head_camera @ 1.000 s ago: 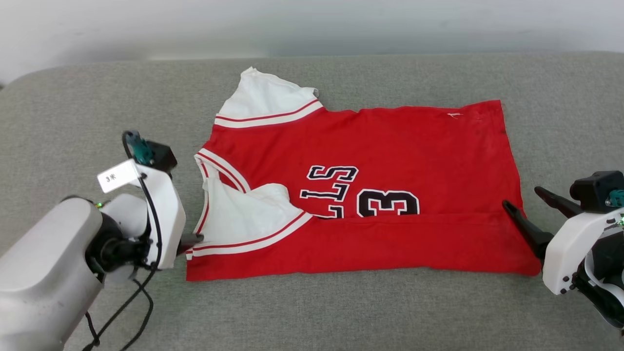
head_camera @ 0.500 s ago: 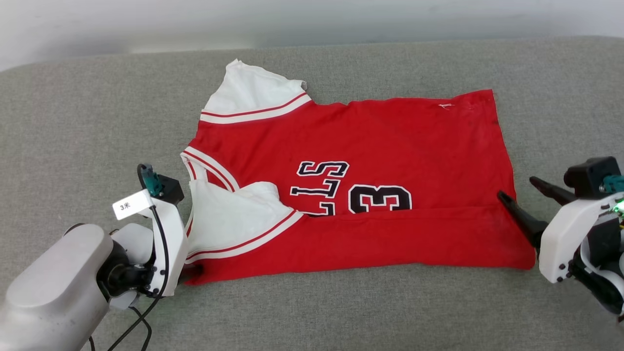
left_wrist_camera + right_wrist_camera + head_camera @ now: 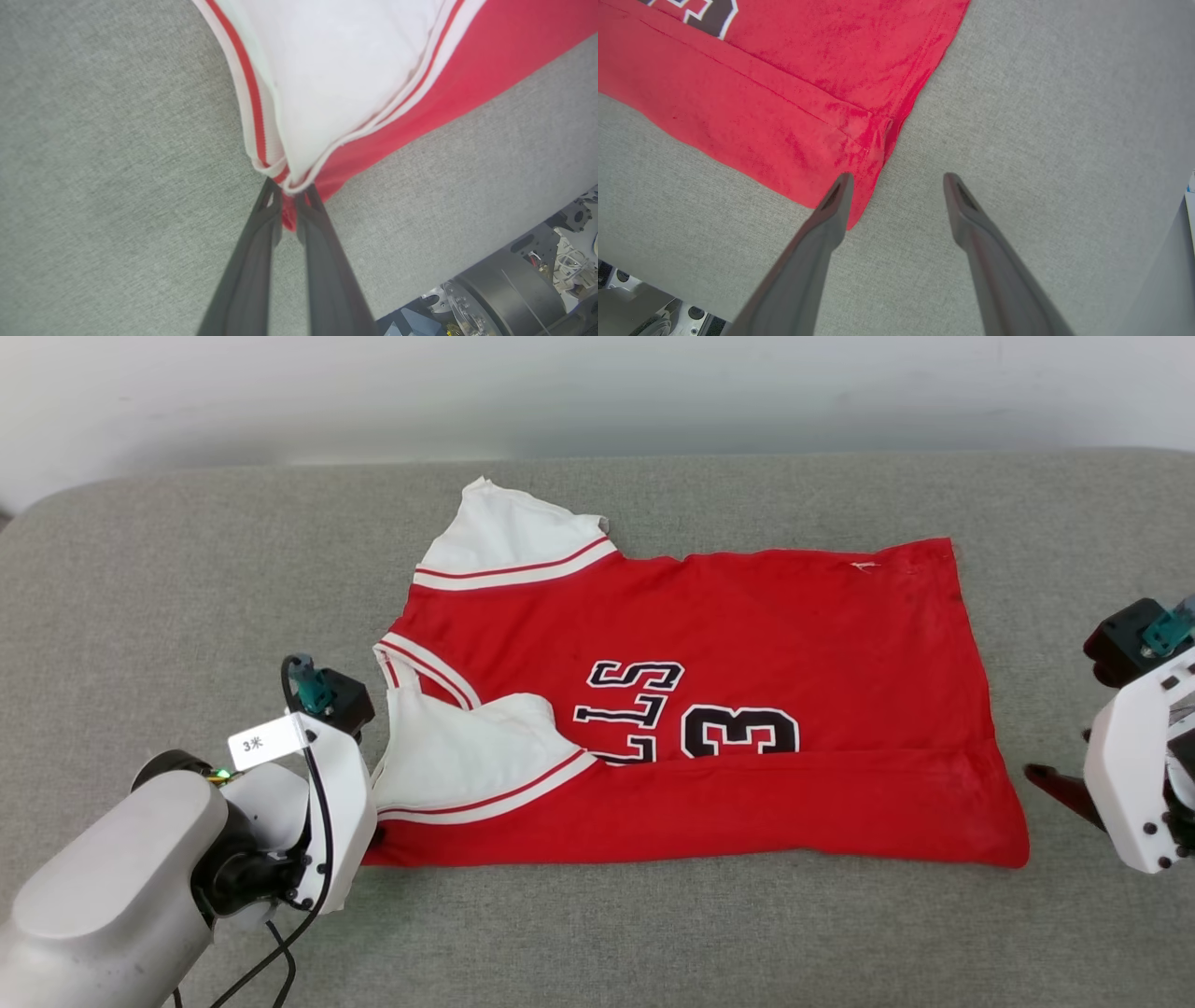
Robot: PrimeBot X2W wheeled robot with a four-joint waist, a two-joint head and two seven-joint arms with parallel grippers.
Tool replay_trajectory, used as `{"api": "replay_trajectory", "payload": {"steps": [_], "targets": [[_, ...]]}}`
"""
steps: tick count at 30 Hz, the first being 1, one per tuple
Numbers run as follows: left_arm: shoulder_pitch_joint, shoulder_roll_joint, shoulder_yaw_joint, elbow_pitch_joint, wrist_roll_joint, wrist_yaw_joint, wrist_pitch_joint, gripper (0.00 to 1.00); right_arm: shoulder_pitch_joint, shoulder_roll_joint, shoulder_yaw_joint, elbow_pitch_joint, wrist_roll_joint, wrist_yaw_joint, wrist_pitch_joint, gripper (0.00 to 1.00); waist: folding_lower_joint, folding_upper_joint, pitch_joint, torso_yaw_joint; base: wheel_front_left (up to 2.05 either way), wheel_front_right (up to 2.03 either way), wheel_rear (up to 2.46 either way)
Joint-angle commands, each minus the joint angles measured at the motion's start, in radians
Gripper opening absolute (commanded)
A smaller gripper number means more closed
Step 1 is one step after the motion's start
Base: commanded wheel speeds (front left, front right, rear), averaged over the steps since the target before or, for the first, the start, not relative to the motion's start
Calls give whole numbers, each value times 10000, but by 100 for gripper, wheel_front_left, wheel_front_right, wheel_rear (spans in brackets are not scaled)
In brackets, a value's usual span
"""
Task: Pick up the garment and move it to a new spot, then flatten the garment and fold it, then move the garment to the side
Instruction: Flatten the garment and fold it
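The garment (image 3: 709, 709) lies lengthwise, left to right, on the grey cushion (image 3: 597, 933); my left gripper (image 3: 290, 196) pinches its near-left corner; my right gripper (image 3: 899, 179), fingers apart, hangs just beside the near-right corner, perhaps touching it.

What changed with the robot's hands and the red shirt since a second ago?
The left hand slid to the near left corner of the red shirt and pinched shut on it. The right hand backed off the hem toward the right, still open. The shirt stayed flat on the grey cushion, near edge folded over.
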Motion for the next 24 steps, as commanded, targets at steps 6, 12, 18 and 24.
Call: {"api": "replay_trajectory", "payload": {"steps": [6,12,18,24], "targets": [[-200,181,61,-735,182,97,-60,0,-232,191,-34,417,337,-4,1304,100,1,0,333,215,0,0,0],[-287,188,72,-1181,256,209,-43,0,62,866,-75,1235,186,-4,1233,100,1,0,776,400,0,0,0],[-181,186,63,-1301,218,316,-136,0,546,1587,966,2142,192,13,749,100,1,0,1059,439,0,0,0],[222,235,97,-1160,3,361,-291,0,78,1045,1248,2067,415,7,-42,0,1,0,640,300,0,0,0]]}}
